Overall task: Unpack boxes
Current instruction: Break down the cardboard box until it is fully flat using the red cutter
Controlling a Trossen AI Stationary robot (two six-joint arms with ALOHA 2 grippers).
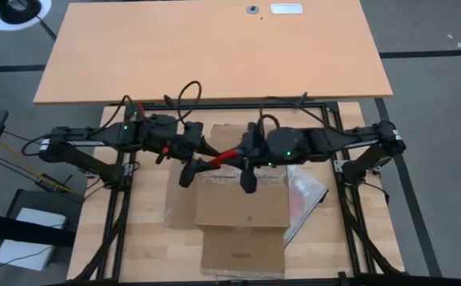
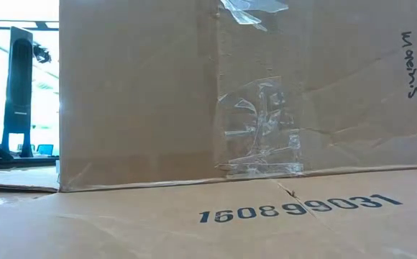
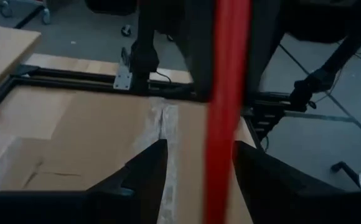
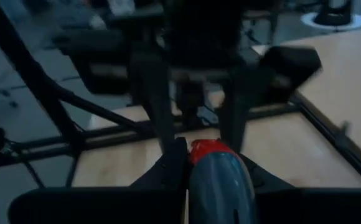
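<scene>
Tabletop holds one carton (image 1: 240, 208), one red cutter (image 1: 224, 156), two arms.

Even, bright light fills the overhead picture, windows glare white beside the carton (image 2: 194, 93) at table level, and both wrist pictures are dim and blurred up close.

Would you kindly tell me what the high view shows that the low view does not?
Only the high view shows both arms above the brown cardboard carton, the red-handled box cutter between left gripper and right gripper, and the clear plastic bag. Only the low view shows the printed number. Both show the carton.
</scene>
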